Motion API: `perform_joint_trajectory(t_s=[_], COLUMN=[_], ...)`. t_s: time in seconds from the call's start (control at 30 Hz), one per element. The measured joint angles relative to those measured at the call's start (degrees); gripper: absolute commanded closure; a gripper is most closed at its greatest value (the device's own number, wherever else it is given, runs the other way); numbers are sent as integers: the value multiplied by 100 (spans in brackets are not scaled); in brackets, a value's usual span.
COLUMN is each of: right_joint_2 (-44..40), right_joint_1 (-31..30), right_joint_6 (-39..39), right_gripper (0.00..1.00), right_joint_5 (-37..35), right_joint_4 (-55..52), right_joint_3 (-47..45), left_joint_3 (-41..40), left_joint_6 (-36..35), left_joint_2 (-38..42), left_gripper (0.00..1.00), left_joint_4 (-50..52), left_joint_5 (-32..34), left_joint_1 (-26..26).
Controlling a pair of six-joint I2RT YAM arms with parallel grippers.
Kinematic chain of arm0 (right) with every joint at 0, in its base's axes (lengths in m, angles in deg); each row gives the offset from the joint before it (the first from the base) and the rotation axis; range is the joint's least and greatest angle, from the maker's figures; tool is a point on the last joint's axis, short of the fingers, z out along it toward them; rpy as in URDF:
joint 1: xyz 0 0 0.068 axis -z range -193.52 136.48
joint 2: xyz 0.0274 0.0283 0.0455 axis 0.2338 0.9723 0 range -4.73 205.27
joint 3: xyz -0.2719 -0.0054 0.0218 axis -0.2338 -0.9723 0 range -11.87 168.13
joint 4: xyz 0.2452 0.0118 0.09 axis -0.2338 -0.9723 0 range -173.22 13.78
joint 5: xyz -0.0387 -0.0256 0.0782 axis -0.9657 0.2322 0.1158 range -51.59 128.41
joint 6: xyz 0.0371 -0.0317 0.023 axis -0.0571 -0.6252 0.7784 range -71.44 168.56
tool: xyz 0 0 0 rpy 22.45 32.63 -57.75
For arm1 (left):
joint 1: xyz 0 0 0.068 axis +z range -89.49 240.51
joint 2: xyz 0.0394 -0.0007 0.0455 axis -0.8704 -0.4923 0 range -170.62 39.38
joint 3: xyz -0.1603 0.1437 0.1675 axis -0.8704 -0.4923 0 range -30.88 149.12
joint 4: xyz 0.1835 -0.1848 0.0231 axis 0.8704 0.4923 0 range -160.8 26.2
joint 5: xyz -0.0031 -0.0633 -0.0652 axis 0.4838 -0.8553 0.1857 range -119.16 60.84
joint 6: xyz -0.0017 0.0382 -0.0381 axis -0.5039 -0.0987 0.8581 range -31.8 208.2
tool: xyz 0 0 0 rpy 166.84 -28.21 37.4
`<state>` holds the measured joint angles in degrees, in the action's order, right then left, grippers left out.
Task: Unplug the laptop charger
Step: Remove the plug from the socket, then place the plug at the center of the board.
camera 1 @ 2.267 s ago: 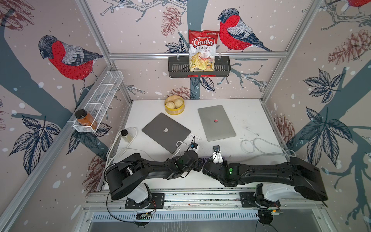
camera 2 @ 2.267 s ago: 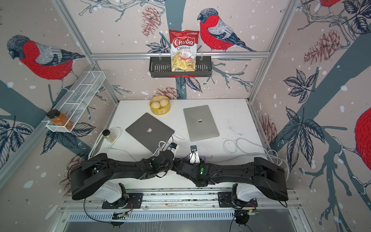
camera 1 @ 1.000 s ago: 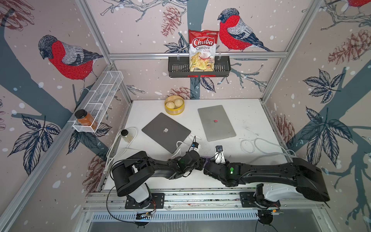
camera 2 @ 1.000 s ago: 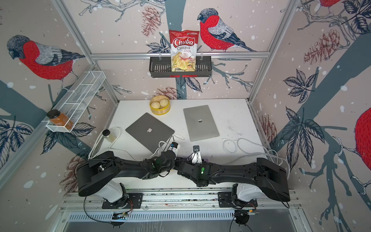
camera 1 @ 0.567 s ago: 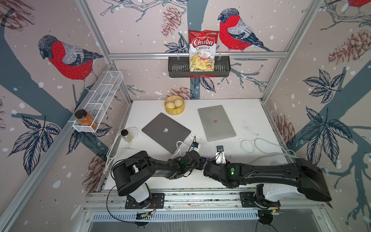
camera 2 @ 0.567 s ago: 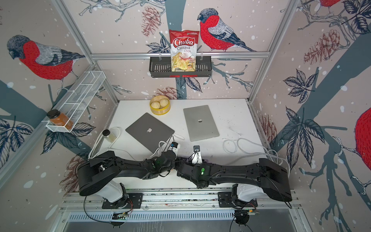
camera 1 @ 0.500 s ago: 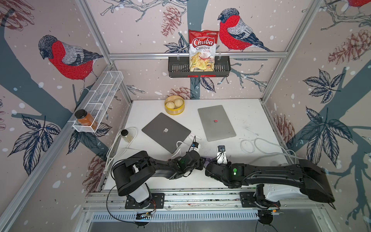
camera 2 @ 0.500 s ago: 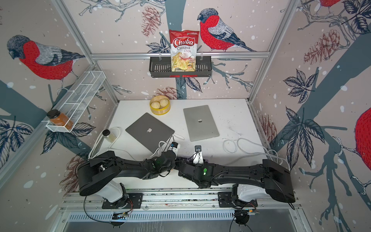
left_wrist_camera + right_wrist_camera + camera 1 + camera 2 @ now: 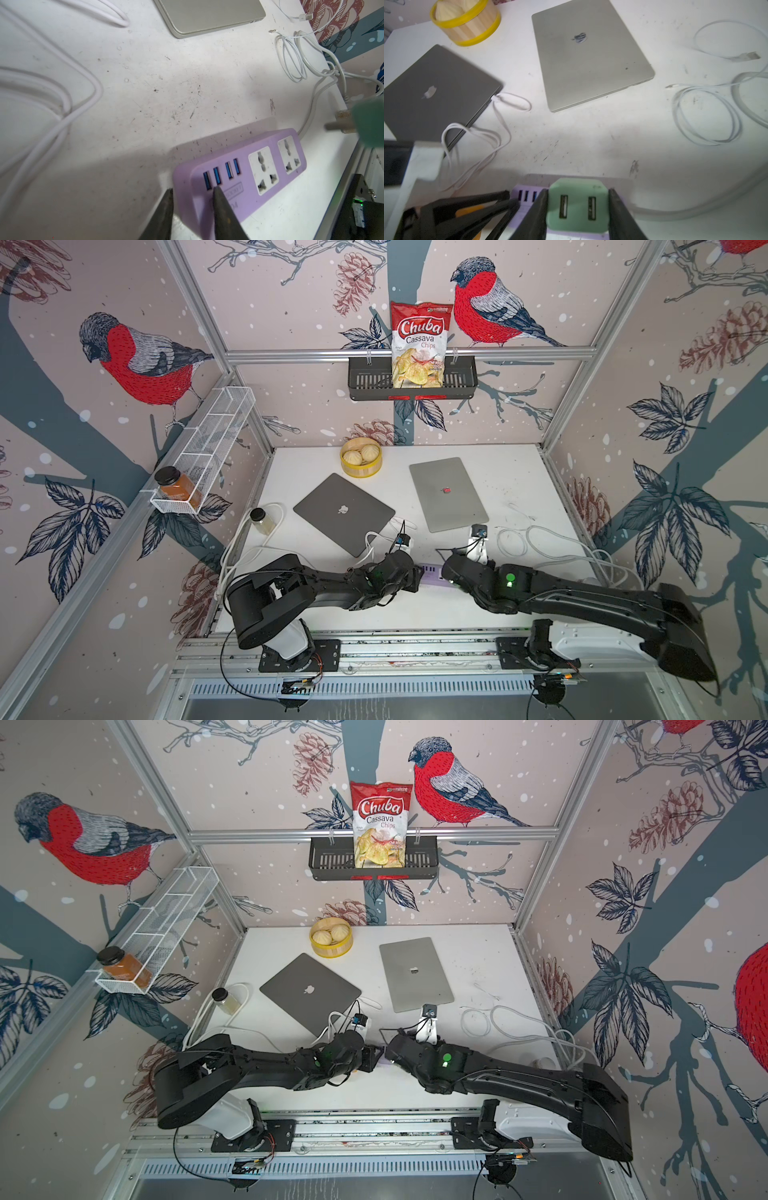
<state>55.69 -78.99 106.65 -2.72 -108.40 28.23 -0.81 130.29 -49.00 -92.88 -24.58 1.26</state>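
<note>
1. Right pincer (image 9: pixel 578 192) pinches the green charger (image 9: pixel 577 209) by its flat sides at lower centre of the frame, prongs clear of the sockets.
2. Left pincer (image 9: pixel 192 189) sits partly open at the end of the purple power strip (image 9: pixel 249 166).
3. Charger is likely light, rigid, slick plastic; the flat flanks grip best.

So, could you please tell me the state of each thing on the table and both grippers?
green charger: out of the strip, prongs bare.
purple power strip: both sockets empty.
right gripper: shut on the green charger.
left gripper: partly open at the strip's end.
dark grey laptop: lid closed, white cable plugged in.
silver laptop: lid closed, no cable attached.
</note>
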Motion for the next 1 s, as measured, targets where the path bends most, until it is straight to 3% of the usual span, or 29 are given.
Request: perform_joint_trajectory(t_s=[0.17, 0.27, 0.57, 1.0], right_joint_2=[-925, -859, 492, 798], right_joint_1=[1189, 1753, 2487, 3508], right_joint_6=[-680, -1019, -1456, -2046], right_gripper=[80, 80, 83, 82], right_joint_5=[579, 1075, 1668, 2315], right_joint_4=[-76, -66, 256, 772], right_joint_3=[-396, -479, -387, -476], left_joint_3=[179, 378, 640, 540], left_joint_6=[-317, -507, -957, -1167], left_joint_2=[149, 221, 675, 1425], left_gripper=[66, 65, 63, 61], left_joint_4=[431, 533, 592, 992], left_joint_5=[-26, -92, -149, 308], left_joint_1=[-37, -79, -131, -133])
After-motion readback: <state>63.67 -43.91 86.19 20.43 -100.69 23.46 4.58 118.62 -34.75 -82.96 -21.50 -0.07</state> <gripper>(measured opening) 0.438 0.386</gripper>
